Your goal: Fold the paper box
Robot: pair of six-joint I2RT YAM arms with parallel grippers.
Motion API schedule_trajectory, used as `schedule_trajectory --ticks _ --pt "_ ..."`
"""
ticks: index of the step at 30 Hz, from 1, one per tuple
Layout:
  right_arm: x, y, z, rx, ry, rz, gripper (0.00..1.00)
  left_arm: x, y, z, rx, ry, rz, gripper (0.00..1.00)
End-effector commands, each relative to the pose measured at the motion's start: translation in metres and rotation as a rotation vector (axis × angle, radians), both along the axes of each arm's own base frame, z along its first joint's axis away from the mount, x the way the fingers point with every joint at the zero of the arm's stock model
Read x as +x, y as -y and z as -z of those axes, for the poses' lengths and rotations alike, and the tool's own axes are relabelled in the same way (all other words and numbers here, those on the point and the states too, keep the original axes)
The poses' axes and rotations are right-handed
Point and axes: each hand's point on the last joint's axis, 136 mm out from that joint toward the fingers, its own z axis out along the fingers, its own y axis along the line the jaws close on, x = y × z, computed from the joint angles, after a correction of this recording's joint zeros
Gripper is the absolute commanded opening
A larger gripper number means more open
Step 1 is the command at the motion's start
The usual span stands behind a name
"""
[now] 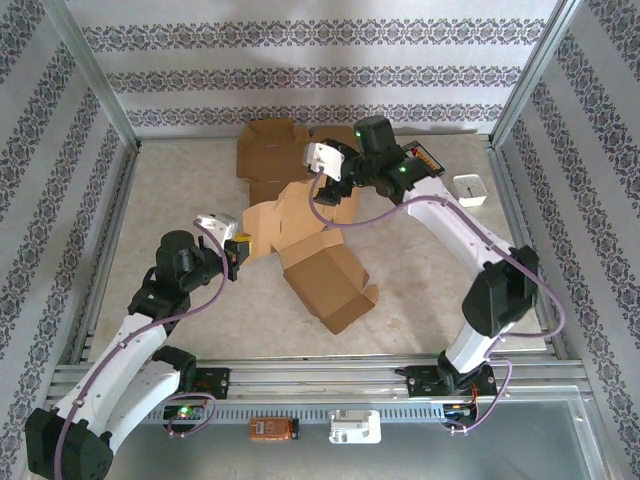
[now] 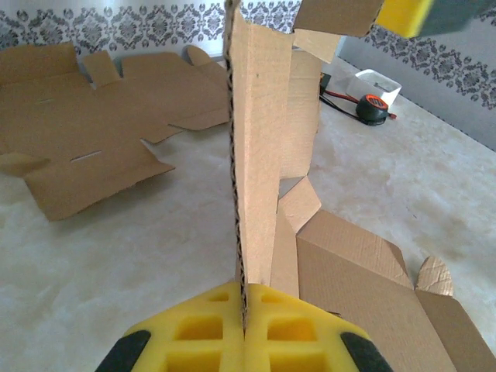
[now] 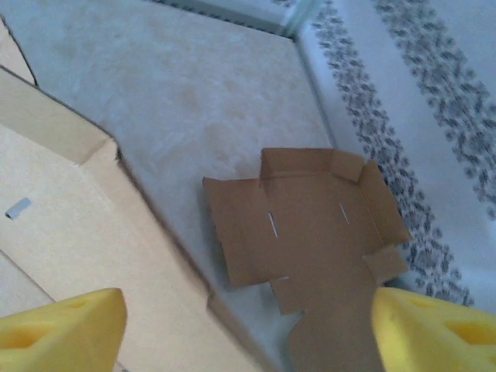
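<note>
A half-folded brown cardboard box (image 1: 322,268) lies at the middle of the table, its body (image 2: 364,287) low and to the right in the left wrist view. My left gripper (image 1: 237,251) is shut on the edge of one of its flaps (image 2: 260,155), which stands upright between the yellow pads (image 2: 209,333). My right gripper (image 1: 322,185) hovers open over the box's far panel (image 3: 70,232), with nothing between its fingers (image 3: 66,325). The gripper (image 3: 248,333) looks down on a second, flat box blank (image 3: 310,225).
The flat cardboard blank (image 1: 270,150) lies at the back middle of the table. A white container (image 1: 470,190) and an orange-black tape measure (image 1: 425,158) sit at the back right. Metal frame rails and patterned walls (image 1: 60,150) close in the table.
</note>
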Motion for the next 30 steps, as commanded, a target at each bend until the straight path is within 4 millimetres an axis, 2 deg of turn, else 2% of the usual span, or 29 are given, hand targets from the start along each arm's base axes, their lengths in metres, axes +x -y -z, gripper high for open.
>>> schedule_trajectory --ticks 1,6,10,13,15,16,17,18,19,20,22,25,28,30 --pt "-0.016 -0.006 0.016 -0.068 -0.048 -0.177 0.74 0.002 0.003 -0.020 0.017 0.091 0.038 0.00" --pt "-0.016 -0.010 0.025 -0.064 -0.132 -0.199 0.36 0.004 -0.002 -0.023 0.020 0.095 0.002 0.00" --pt "-0.013 -0.007 0.028 -0.072 -0.108 -0.161 0.19 0.009 -0.010 -0.021 0.030 0.084 -0.054 0.00" --pt "-0.009 -0.006 0.017 -0.058 -0.089 -0.091 0.02 0.014 -0.017 -0.020 0.037 0.069 -0.102 0.00" --pt "-0.006 -0.009 0.003 -0.013 -0.093 -0.029 0.00 0.017 -0.019 -0.026 0.018 0.071 -0.124 0.02" --pt "-0.004 -0.009 -0.004 0.012 -0.091 0.011 0.00 0.019 -0.021 -0.030 0.000 0.073 -0.145 0.12" --pt "-0.002 -0.009 -0.009 0.022 -0.081 0.045 0.00 0.021 -0.023 -0.035 -0.015 0.075 -0.167 0.27" --pt "-0.001 -0.009 -0.012 0.020 -0.058 0.085 0.00 0.023 -0.027 -0.042 -0.033 0.075 -0.198 0.46" --pt "0.002 -0.008 -0.015 0.002 -0.020 0.137 0.00 0.024 -0.031 -0.048 -0.054 0.066 -0.229 0.58" --pt "0.001 -0.007 -0.018 -0.017 0.017 0.173 0.00 0.025 -0.034 -0.053 -0.075 0.054 -0.256 0.61" --pt "0.005 -0.004 -0.018 -0.060 0.094 0.278 0.00 0.024 -0.042 -0.065 -0.147 0.003 -0.326 0.64" --pt "0.007 0.000 -0.010 -0.131 0.163 0.406 0.00 0.022 -0.047 -0.077 -0.302 -0.114 -0.413 0.62" --pt "0.006 0.004 0.003 -0.217 0.212 0.483 0.00 0.022 -0.053 -0.076 -0.493 -0.283 -0.533 0.59" --pt "0.003 0.003 0.015 -0.261 0.239 0.484 0.00 0.023 -0.049 -0.073 -0.592 -0.371 -0.561 0.56"
